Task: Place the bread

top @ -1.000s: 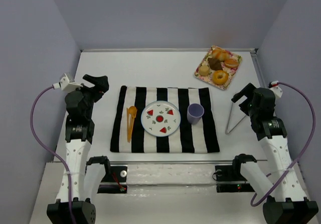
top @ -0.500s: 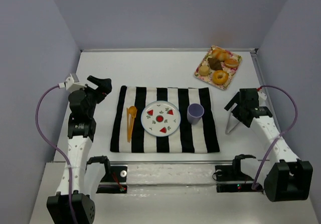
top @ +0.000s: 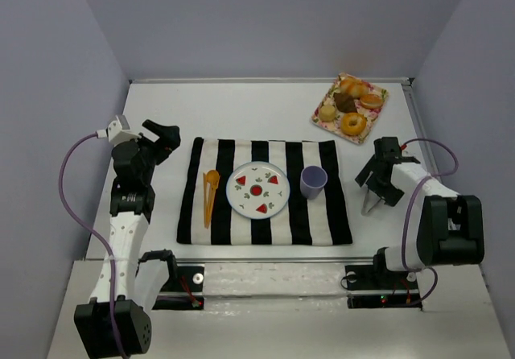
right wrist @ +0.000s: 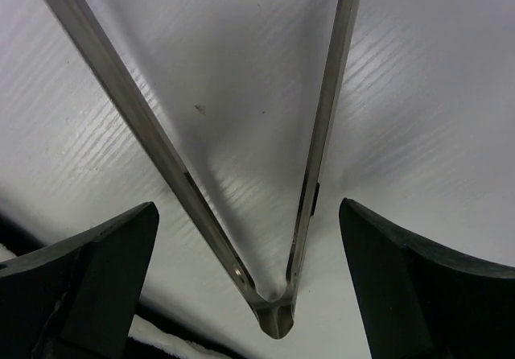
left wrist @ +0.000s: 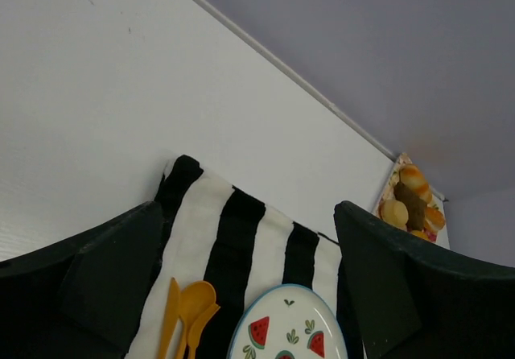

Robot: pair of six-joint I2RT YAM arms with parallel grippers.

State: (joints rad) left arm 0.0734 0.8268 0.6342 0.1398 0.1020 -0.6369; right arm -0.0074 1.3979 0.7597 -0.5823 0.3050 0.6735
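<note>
The bread pieces (top: 371, 101) are sitting on a patterned tray (top: 315, 117) in the far right corner of the worktop. Near the right edge, the right gripper (right wrist: 247, 206) is hanging spread wide over the metal tongs (right wrist: 273, 315), its fingers straddling them and seemingly not touching. The left gripper (top: 165, 134) is hovering released near the left edge, beside the striped cloth (top: 322, 222).

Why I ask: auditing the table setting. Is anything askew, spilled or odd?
Nothing is spilled or damaged. The bread tray sits skewed at the far right corner, and the tongs lie on bare table, off the striped cloth.
</note>
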